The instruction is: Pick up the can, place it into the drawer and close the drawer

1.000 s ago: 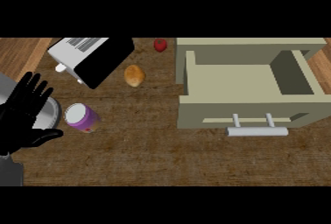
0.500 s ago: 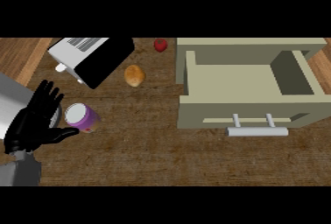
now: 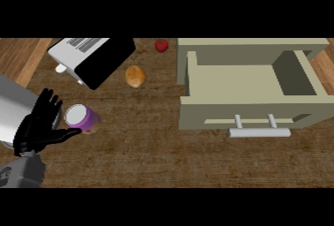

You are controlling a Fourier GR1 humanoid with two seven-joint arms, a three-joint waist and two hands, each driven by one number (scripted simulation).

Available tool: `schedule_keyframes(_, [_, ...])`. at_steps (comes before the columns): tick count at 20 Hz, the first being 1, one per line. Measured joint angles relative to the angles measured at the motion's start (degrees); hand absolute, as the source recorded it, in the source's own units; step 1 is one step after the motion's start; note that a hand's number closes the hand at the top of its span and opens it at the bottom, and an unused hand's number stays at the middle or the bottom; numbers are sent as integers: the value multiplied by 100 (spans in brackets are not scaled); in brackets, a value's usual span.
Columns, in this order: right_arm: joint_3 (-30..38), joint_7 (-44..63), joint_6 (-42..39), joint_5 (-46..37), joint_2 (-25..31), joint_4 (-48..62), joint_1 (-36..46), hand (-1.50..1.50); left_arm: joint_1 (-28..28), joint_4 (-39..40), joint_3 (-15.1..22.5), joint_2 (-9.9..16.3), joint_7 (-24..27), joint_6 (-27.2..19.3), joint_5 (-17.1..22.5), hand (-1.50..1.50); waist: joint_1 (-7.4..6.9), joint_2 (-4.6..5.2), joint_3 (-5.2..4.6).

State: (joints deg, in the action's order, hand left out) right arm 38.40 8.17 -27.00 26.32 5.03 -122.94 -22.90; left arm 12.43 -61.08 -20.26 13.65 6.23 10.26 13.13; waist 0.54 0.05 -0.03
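Left hand point(image 3: 40, 126) sits at near left, fingers spread straight and thumb reaching under the can point(image 3: 82, 118) just beside it, likely lining up a grasp; drawer point(image 3: 251, 90) stands open at right to receive it.

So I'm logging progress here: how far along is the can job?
Early stage. Done: only the approach; the drawer already stands open and holds nothing. In hand: the left hand is open beside the can, thumb at its base, no grasp. Left: grasp, lift, carry right into the drawer, push it shut by its handle.
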Motion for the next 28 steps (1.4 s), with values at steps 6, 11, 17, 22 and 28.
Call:
schedule_keyframes(6, [114,110,-141,64,-155,-217,-53,-150,96,953,-63,171,641,238,-60,-150,0,-1,0])
schedule_keyframes(11, [256,380,-146,271,-157,-376,-40,-150,299,1762,-25,221,1117,355,-164,-150,3,-1,-1])
schedule_keyframes(17, [327,467,-189,280,-155,-311,128,-150,723,2843,-104,332,1612,505,-173,-150,19,7,-3])
schedule_keyframes(22, [488,429,-364,385,-191,-266,77,-150,1021,3614,-107,311,2049,607,-218,-150,36,10,-4])
schedule_keyframes(28, [481,507,-398,409,-267,-383,34,-150,1367,4357,-217,288,2446,703,-175,-150,64,19,-7])
